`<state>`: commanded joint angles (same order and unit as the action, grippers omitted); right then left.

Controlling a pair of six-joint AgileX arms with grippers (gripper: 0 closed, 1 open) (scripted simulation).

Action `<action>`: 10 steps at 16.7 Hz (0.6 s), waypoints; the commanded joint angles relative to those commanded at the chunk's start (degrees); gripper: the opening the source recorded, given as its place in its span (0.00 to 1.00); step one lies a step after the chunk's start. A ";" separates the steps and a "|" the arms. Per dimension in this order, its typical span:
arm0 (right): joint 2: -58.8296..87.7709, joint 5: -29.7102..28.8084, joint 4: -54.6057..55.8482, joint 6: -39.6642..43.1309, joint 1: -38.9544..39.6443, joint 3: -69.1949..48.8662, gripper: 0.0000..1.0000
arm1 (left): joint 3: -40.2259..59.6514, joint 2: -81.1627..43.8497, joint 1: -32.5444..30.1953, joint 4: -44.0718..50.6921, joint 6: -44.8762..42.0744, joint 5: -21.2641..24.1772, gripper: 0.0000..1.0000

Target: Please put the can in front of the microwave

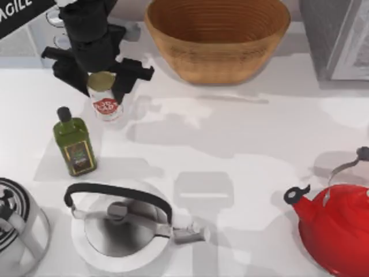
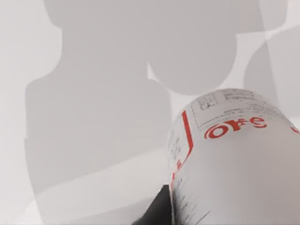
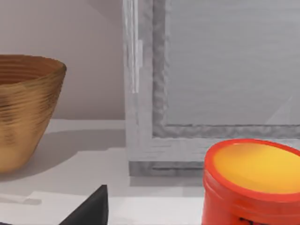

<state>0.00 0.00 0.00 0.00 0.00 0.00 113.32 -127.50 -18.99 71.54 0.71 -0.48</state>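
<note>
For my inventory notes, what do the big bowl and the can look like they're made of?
The bowl looks like wood or woven fibre: matte tan with fine ridged rings. The can, between the left gripper fingers, looks like metal with a dull gold top under a white paper-like label.

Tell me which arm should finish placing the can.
Left. Its pincer already straddles the can at the table's back left, just in front of the microwave. The right arm sits far off, near the red kettle.

White "AGILE" on the left arm (image 1: 17, 14).
</note>
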 joint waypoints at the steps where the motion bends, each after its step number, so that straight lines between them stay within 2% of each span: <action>1: 0.00 0.00 0.00 0.00 0.00 0.00 1.00 | -1.33 0.86 3.36 -0.20 -0.21 0.00 0.00; 6: 0.00 0.00 0.00 0.00 0.00 0.00 1.00 | -7.40 4.44 16.07 0.57 -1.19 0.42 0.00; 10: 0.00 0.00 0.00 0.00 0.00 0.00 1.00 | -8.42 5.09 17.98 0.85 -1.33 0.56 0.00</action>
<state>0.00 0.00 0.00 0.00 0.00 0.00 104.90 -122.42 -1.01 72.40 -0.62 0.08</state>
